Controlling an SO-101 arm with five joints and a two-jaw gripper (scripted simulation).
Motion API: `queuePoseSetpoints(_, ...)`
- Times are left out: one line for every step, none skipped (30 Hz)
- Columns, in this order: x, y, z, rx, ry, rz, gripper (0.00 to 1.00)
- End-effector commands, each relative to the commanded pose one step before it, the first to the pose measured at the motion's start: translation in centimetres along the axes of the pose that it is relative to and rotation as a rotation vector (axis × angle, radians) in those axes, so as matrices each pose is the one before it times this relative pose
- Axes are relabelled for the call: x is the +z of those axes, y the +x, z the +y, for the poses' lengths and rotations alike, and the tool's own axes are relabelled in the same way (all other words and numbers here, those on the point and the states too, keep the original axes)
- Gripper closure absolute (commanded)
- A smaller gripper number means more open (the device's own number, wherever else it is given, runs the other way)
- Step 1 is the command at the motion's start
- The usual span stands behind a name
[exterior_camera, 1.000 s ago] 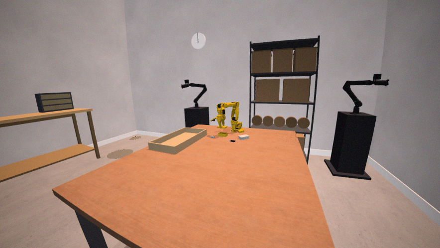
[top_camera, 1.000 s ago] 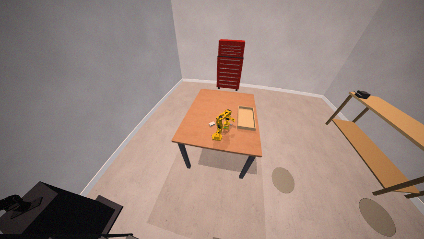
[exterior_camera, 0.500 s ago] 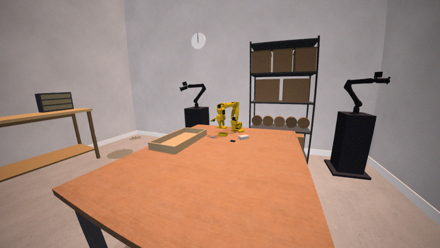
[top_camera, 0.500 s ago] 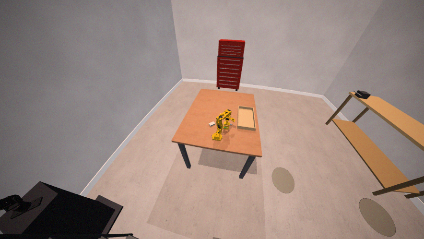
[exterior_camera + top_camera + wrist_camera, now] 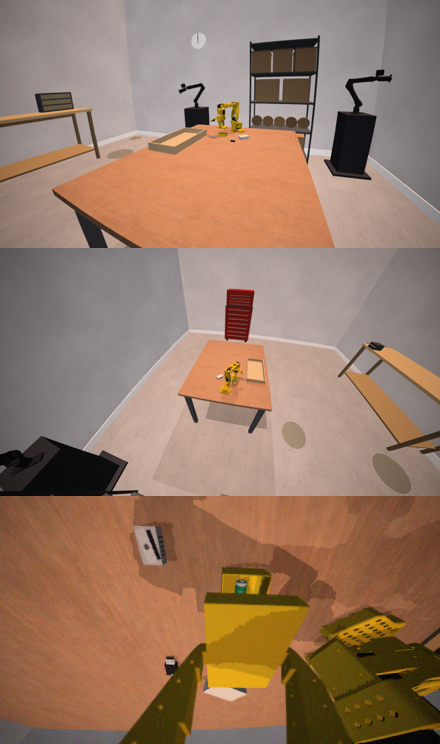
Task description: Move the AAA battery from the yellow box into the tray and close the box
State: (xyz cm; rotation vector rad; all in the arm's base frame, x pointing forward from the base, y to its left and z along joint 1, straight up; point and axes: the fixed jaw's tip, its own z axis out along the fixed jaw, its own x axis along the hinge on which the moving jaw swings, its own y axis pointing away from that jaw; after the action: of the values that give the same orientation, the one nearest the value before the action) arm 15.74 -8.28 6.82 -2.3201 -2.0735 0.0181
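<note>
The yellow box lid (image 5: 252, 641), clamped between the gripper's fingers, hung directly above the open yellow box base (image 5: 246, 580). A small black connector (image 5: 171, 665) and a grey block (image 5: 150, 544) lay apart to one side. The shallow wooden tray (image 5: 176, 140) stood unobstructed.
</note>
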Motion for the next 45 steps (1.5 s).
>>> queuePoseSetpoints(-0.3986,0.0525,0.234,0.00177,-0.03005,-0.01159,0.77)
queuePoseSetpoints(0.0145,0.0067,-0.017,0.0,0.0,0.0,0.77)
queuePoseSetpoints(0.0191,0.0086,-0.023,0.0,0.0,0.0,0.77)
queuePoseSetpoints(0.0237,0.011,-0.029,0.0,0.0,0.0,0.77)
queuePoseSetpoints(0.0272,0.0122,-0.032,0.0,0.0,0.0,0.77)
queuePoseSetpoints(0.0278,0.0129,-0.033,0.0,0.0,0.0,0.77)
queuePoseSetpoints(0.0266,0.0122,-0.032,0.0,0.0,0.0,0.77)
queuePoseSetpoints(0.0243,0.011,-0.029,0.0,0.0,0.0,0.77)
queuePoseSetpoints(0.0197,0.0086,-0.024,0.0,0.0,0.0,0.77)
queuePoseSetpoints(0.0145,0.0067,-0.017,0.0,0.0,0.0,0.77)
queuePoseSetpoints(0.0093,0.0037,-0.01,0.0,0.0,0.0,0.77)
queuePoseSetpoints(0.0035,0.0018,-0.004,0.0,0.0,0.0,0.77)
queuePoseSetpoints(0.0006,0.0006,-0.001,0.0,0.0,0.0,0.77)
queuePoseSetpoints(0.0,0.0,0.0,0.0,0.0,0.0,0.77)
queuePoseSetpoints(0.0,0.0,0.0,0.0,0.0,0.0,0.77)
queuePoseSetpoints(0.0001,0.0,0.0,0.0,-0.00001,0.00002,0.77)
queuePoseSetpoints(0.0,0.0,0.0,0.0,0.0,0.0,0.77)
queuePoseSetpoints(0.0,0.0,0.0,0.0,0.0,0.0,0.77)
queuePoseSetpoints(0.0,0.0,0.0,0.0,0.0,0.0,0.77)
queuePoseSetpoints(0.0,0.0,0.0,0.0,0.0,0.0,0.77)
queuePoseSetpoints(0.0,0.0,0.0,0.0,0.0,0.0,0.77)
queuePoseSetpoints(0.0,0.0,0.0,0.0,0.0,0.0,0.77)
queuePoseSetpoints(0.0,0.0,0.0,0.0,0.0,0.0,0.77)
queuePoseSetpoints(0.0,0.0,0.0,0.0,0.0,0.0,0.77)
queuePoseSetpoints(0.0,0.0,0.0,0.0,0.0,0.0,0.77)
queuePoseSetpoints(0.0,0.0,0.0,0.0,0.0,0.0,0.77)
queuePoseSetpoints(0.0,0.0,0.0,0.0,0.0,0.0,0.77)
queuePoseSetpoints(0.0,0.0,0.0,0.0,0.0,0.0,0.77)
queuePoseSetpoints(0.0,0.0,0.0,0.0,0.0,0.0,0.77)
queuePoseSetpoints(0.0,0.0,0.0,0.0,0.0,0.0,0.77)
queuePoseSetpoints(0.0,0.0,0.0,0.0,0.0,0.0,0.77)
queuePoseSetpoints(0.0,0.0,0.0,0.0,0.0,0.0,0.77)
queuePoseSetpoints(0.0002,-0.0025,-0.001,0.0,0.00002,0.0,0.77)
queuePoseSetpoints(-0.0005,-0.0156,-0.003,0.0,0.0,0.0,0.77)
queuePoseSetpoints(-0.0003,-0.039,-0.008,0.0,0.0,0.0,0.77)
queuePoseSetpoints(-0.0006,-0.0702,-0.014,0.0,0.0,0.0,0.77)
queuePoseSetpoints(-0.0009,-0.1075,-0.023,0.0,0.0,0.0,0.77)
queuePoseSetpoints(-0.0013,-0.1489,-0.032,0.0,0.0,0.0,0.77)
queuePoseSetpoints(-0.0016,-0.1903,-0.043,0.0,0.0,0.0,0.77)
queuePoseSetpoints(-0.002,-0.2323,-0.056,0.0,0.0,0.0,0.77)
queuePoseSetpoints(-0.0019,-0.272,-0.07,0.0,0.0,0.0,0.77)
queuePoseSetpoints(-0.0013,-0.3086,-0.085,0.0,0.0,0.0,0.77)
queuePoseSetpoints(-0.0021,-0.3398,-0.102,0.0,0.0,0.0,0.77)
queuePoseSetpoints(-0.0011,-0.3662,-0.117,0.0,0.0,0.0,0.77)
queuePoseSetpoints(-0.0014,-0.3855,-0.134,0.0,0.0,0.0,0.77)
